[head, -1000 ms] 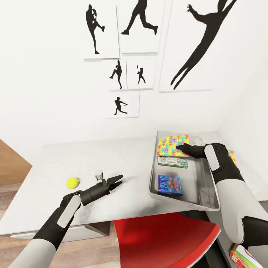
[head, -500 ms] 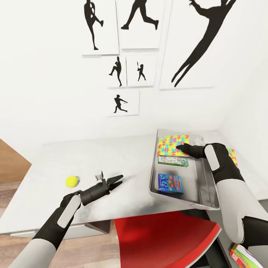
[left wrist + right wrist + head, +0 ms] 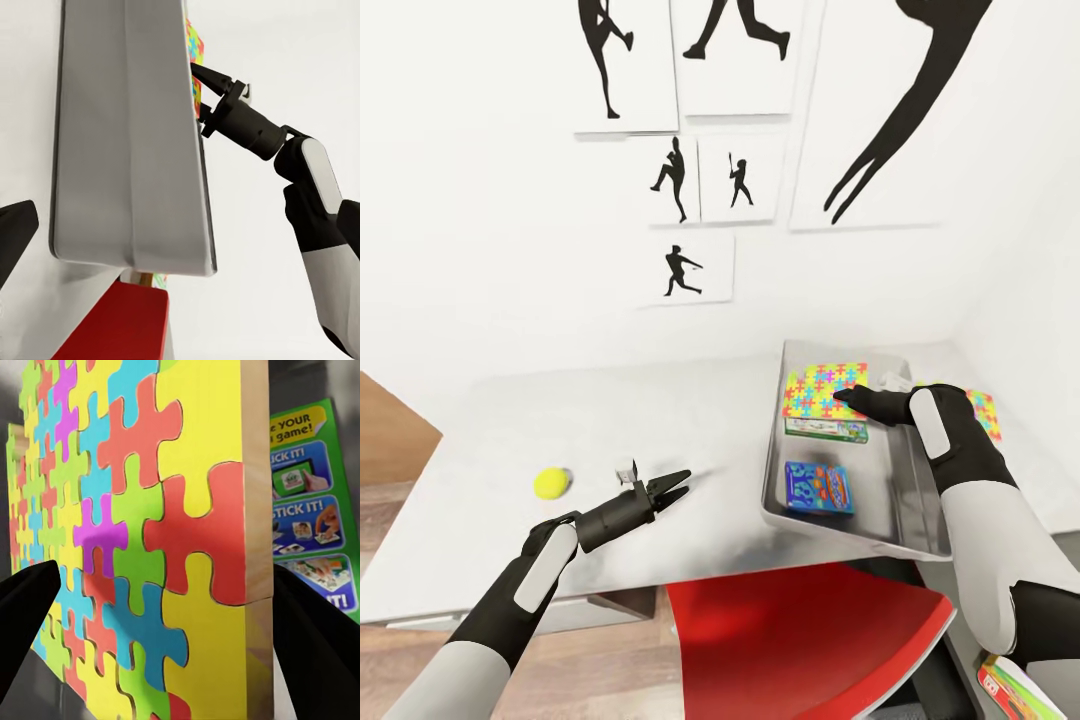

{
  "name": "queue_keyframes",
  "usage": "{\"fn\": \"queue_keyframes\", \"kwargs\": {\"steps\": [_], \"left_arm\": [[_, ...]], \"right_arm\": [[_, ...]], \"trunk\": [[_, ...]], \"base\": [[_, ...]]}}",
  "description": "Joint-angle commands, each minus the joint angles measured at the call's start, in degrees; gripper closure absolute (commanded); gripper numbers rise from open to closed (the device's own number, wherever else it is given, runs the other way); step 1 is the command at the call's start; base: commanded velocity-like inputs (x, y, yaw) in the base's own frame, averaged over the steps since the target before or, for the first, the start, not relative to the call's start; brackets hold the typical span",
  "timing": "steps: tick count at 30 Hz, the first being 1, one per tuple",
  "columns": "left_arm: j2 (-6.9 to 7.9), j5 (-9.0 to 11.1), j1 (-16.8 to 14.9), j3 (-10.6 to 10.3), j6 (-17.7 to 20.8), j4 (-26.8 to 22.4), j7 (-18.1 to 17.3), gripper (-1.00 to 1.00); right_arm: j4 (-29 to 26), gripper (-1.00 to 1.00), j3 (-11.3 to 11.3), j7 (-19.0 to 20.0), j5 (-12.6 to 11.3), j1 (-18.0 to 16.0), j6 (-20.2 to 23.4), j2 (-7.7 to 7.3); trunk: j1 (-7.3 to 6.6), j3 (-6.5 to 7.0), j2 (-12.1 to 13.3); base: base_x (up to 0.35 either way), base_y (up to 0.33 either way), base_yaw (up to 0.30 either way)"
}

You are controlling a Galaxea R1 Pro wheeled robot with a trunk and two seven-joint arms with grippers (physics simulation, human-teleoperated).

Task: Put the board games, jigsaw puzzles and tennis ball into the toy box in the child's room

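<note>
Your right gripper (image 3: pixel 842 400) sits over the toy box (image 3: pixel 920 500), fingers spread wide on either side of a jigsaw puzzle (image 3: pixel 822 388); the right wrist view shows the puzzle (image 3: pixel 142 532) held between them. That puzzle is held at the box's 12 o'clock end, partly over the green-edged board game (image 3: pixel 826 430); the blue board game (image 3: pixel 818 488) lies near 6 o'clock.

Your left gripper (image 3: pixel 672 487) hovers low over the bench (image 3: pixel 660 420), fingers wide open, nothing between them. The tennis ball (image 3: pixel 552 483) rests at its 9 o'clock, near but apart. A second jigsaw puzzle (image 3: pixel 986 412) shows past the box's 3 o'clock rim, behind your right arm.

Risks: the ball will probably roll off the bench if a finger nudges it. Lifting the right arm carelessly could snag the puzzle's edge on the box. The box's near corner overhangs the bench edge above the red chair (image 3: pixel 800 640); pressing there may tip it.
</note>
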Motion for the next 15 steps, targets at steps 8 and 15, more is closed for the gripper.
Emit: {"fn": "queue_keyframes", "kwargs": {"steps": [8,15], "left_arm": [[0.05,0.4,0.0,-0.1,0.4,0.0,0.1,-1.00],[0.10,0.4,0.0,-0.1,0.4,0.0,0.1,-1.00]], "right_arm": [[0.0,1.00,-0.1,0.4,0.3,0.0,0.3,0.01],[0.0,1.00,-0.1,0.4,0.3,0.0,0.3,0.01]], "trunk": [[0.03,-0.83,-0.1],[0.03,-1.18,-0.1]], "base": [[0.000,0.000,0.000],[0.000,0.000,0.000]]}}
